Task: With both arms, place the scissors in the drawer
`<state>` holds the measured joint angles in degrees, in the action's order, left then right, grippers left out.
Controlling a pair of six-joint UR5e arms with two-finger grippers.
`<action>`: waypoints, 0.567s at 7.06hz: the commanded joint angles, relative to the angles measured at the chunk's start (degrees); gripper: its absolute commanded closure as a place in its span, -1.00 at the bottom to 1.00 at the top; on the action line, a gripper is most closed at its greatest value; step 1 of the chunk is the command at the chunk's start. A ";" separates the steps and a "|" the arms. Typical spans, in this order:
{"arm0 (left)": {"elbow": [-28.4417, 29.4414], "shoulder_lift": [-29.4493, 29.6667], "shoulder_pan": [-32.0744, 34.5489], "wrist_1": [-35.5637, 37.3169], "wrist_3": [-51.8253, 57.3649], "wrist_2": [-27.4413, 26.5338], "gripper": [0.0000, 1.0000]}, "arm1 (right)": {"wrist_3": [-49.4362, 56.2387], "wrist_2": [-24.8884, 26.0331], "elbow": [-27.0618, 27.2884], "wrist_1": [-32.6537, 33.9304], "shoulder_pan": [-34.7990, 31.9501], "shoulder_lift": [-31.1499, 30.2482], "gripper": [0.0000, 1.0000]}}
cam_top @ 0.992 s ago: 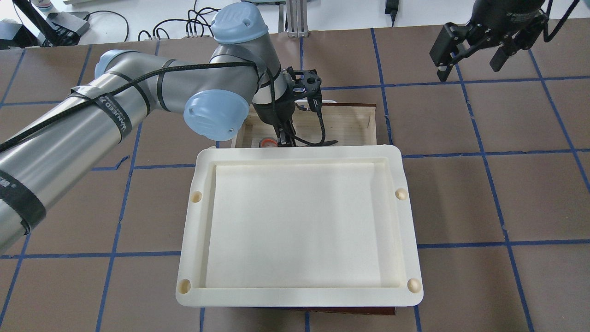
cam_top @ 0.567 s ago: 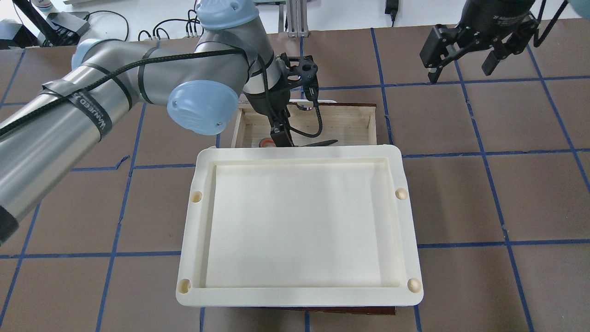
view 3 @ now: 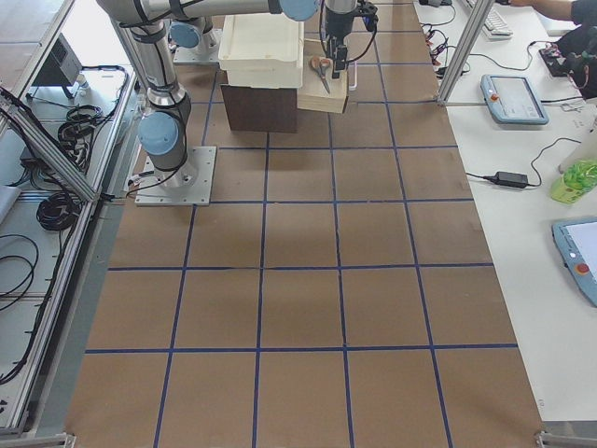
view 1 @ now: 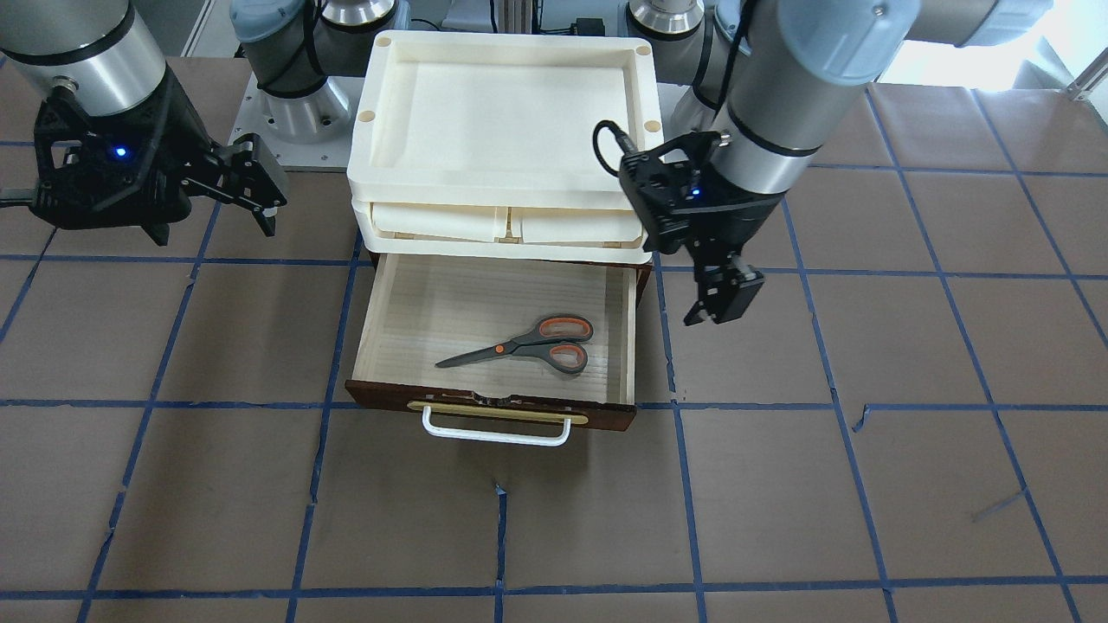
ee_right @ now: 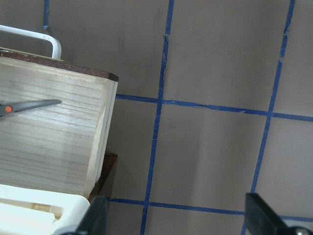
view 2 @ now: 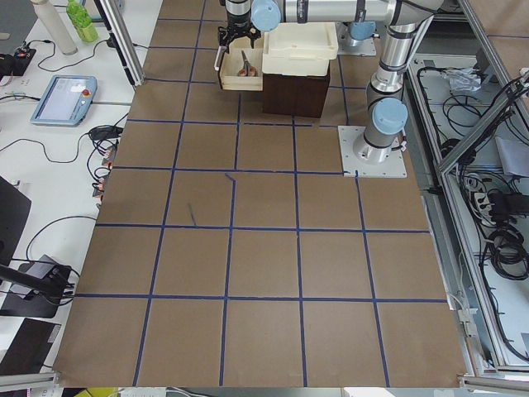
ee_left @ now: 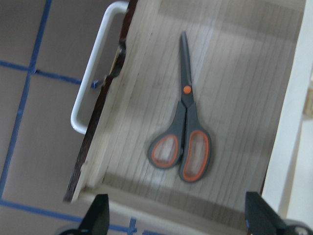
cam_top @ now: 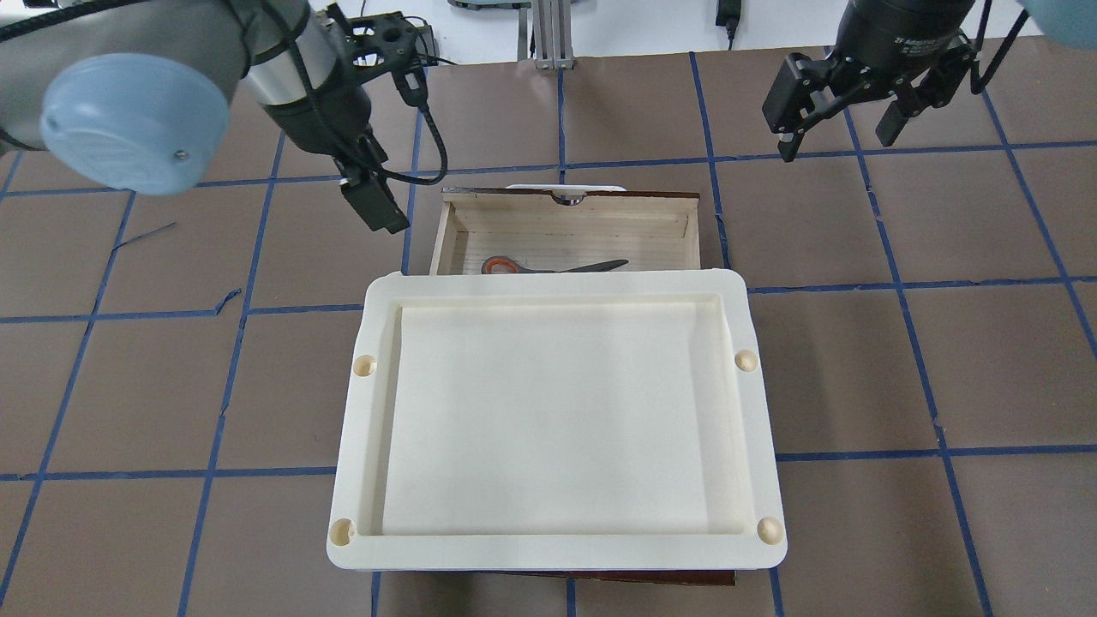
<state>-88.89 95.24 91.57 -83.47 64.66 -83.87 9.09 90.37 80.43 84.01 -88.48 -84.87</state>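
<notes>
The scissors (view 1: 519,344) lie flat on the pale floor of the open drawer (view 1: 372,329), handles toward my left side. They also show in the left wrist view (ee_left: 183,132), and partly in the overhead view (cam_top: 548,266). My left gripper (view 1: 723,298) is open and empty. It hangs above the table just outside the drawer's side wall, also seen in the overhead view (cam_top: 373,206). My right gripper (cam_top: 836,120) is open and empty, apart from the drawer on its other side. The right wrist view shows only the blades and the pivot screw.
Stacked cream trays (cam_top: 557,548) sit on the brown cabinet and overhang the drawer's rear, hiding part of the scissors from above. The white bar handle (view 1: 495,434) faces away from me. Brown mat with blue tape lines surrounds the cabinet.
My left gripper rose out of the drawer and moved out to my left, leaving the scissors lying in the drawer. My right gripper drifted slightly toward the drawer.
</notes>
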 commanded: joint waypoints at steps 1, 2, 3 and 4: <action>-0.93 -5.83 -8.12 -1.70 -6.09 -3.32 -0.93 | 0.22 -0.02 0.42 0.01 -0.02 0.14 -1.00; -0.94 -7.50 -9.73 -2.83 -12.65 -3.40 -0.93 | 0.66 0.07 0.43 0.10 0.07 0.14 -1.00; -0.94 -8.91 -9.65 -4.84 -24.64 -3.58 -0.93 | 0.84 -0.01 0.43 0.10 0.07 0.14 -1.00; -0.94 -8.75 -9.57 -5.12 -33.98 -5.49 -0.93 | 0.84 -0.02 0.43 0.10 0.07 0.14 -1.00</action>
<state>-89.79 87.13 82.25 -87.57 42.67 -87.78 9.82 90.37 80.84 84.10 -88.43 -84.73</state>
